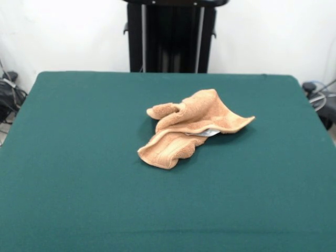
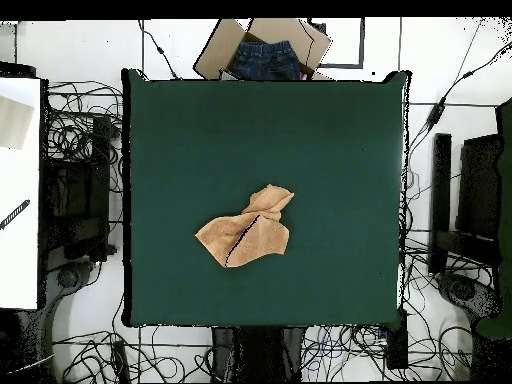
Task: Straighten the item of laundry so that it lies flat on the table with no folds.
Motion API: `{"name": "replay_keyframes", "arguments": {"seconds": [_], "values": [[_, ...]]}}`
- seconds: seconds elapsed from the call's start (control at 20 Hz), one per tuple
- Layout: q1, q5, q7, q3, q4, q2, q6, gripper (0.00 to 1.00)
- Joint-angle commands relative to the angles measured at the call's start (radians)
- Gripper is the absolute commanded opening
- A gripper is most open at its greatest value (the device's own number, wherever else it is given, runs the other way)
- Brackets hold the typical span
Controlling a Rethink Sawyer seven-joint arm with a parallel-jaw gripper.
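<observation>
The tan terry towel (image 1: 189,126) lies crumpled and folded over itself near the middle of the dark green table (image 1: 79,173). A woven band shows along its near fold, and a small white tag (image 1: 210,133) peeks out under the right flap. In the overhead view the towel (image 2: 247,232) is a bunched, irregular shape a little below the centre of the table (image 2: 330,140). The gripper does not show in either view; only the black pedestal (image 1: 170,37) stands at the table's far side.
A cardboard box holding blue denim (image 2: 265,55) sits just beyond the table's top edge in the overhead view. Cables and dark equipment (image 2: 80,200) lie on the floor around the table's sides. A white surface (image 2: 18,190) stands at the left.
</observation>
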Motion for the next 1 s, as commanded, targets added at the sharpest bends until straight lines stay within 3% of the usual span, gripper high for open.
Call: {"name": "replay_keyframes", "arguments": {"seconds": [0.05,0.45,1.0], "values": [[0.087,-0.131,-0.443,-0.219,-0.169,0.072,0.038,1.0],[0.118,-0.114,-0.482,-0.289,-0.209,0.042,0.001,1.0],[0.009,-0.055,-0.307,-0.382,0.054,-0.188,-0.181,1.0]]}}
